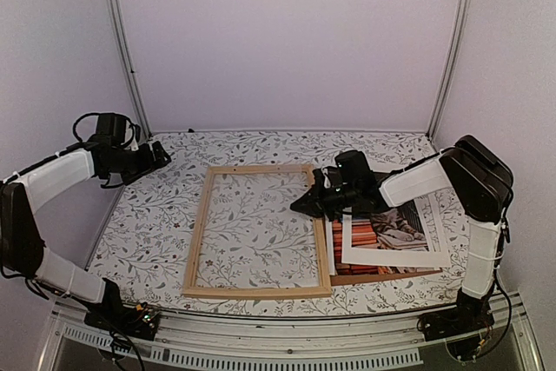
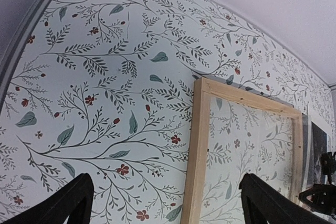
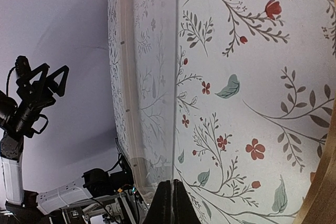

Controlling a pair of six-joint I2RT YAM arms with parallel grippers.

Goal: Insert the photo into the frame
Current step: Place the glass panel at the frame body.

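Your right fingers (image 3: 161, 208) are pressed together on what looks like the edge of a thin clear sheet (image 3: 149, 103), low over the frame (image 1: 256, 291) by its right rail. Left fingers (image 2: 68, 203) are spread, empty, off the frame's far-left corner. The photo (image 1: 395, 234) lies outside on the bench (image 1: 148, 232), just beside that rail, under a skewed white mat (image 1: 391, 258). Risk: the sheet slips or shoves the unsteadied frame; grabbing the print could drag the mat.

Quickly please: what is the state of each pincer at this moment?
Left pincer: open, holding nothing.
Right pincer: closed, apparently on the edge of a clear sheet.
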